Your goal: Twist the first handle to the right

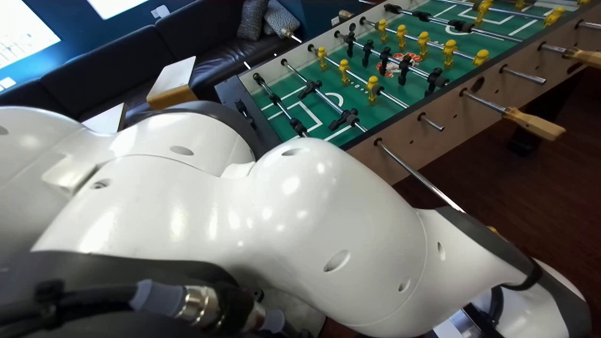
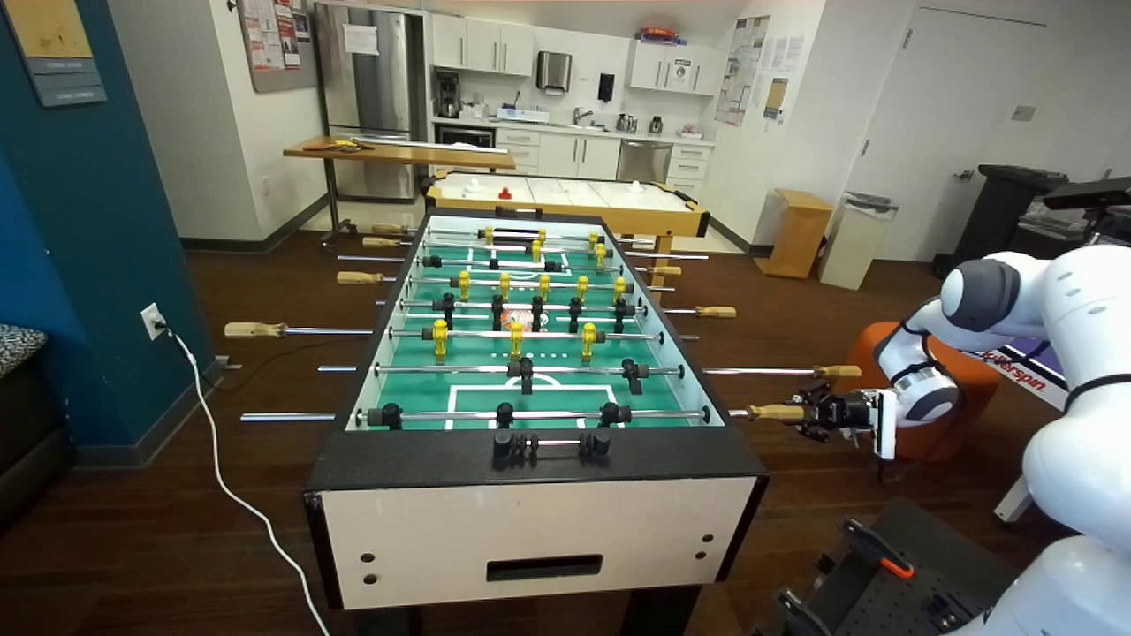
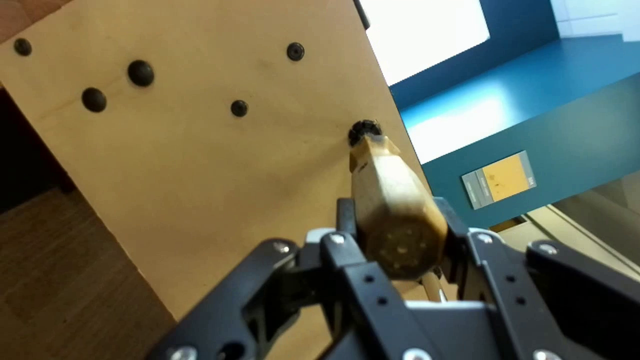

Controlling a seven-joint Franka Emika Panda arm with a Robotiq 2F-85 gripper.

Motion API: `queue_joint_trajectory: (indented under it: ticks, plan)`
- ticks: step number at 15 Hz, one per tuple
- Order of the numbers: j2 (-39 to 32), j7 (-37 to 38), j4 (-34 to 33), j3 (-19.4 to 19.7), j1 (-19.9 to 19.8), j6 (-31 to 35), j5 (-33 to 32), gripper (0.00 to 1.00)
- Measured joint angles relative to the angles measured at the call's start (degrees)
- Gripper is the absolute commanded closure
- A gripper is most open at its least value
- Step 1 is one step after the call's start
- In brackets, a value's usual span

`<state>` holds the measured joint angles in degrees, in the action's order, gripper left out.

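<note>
Wood, bright metal, plenty of gloss
I see a handle (image 3: 392, 200) of smooth, lightly shiny wood; my gripper (image 3: 398, 216) in matt black; a polished metal rod (image 1: 420, 176); my arm (image 1: 338, 202) in glossy, plastic-looking white; a sofa (image 1: 197, 35) with a leathery sheen; a matt cloth cushion (image 1: 281, 18).

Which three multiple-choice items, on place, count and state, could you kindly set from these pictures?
1. Where, relative to the foosball table, is the air hockey table?
A. Under it
B. Between it and the cabinets
C. On it

2. How many yellow players are in their row nearest the gripper?
A. Two
B. Five
C. Three

3. How is the gripper?
A. Closed on a wooden handle
B. Wide open
C. Closed, empty

1B: an exterior view shows it there.
2C: both exterior views show three.
3A: in the wrist view, fingers flank the handle without visible gaps.
</note>
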<state>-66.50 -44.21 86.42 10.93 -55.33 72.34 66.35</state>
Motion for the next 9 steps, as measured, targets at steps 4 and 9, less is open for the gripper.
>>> queue_joint_trajectory:
  ticks: [4,9]
  plan:
    - [-1.2,7.5,-1.8,0.0,-0.1,-1.3,-0.3,0.60]
    - [-1.5,8.5,-2.2,0.0,-0.1,-1.7,-0.4,0.85]
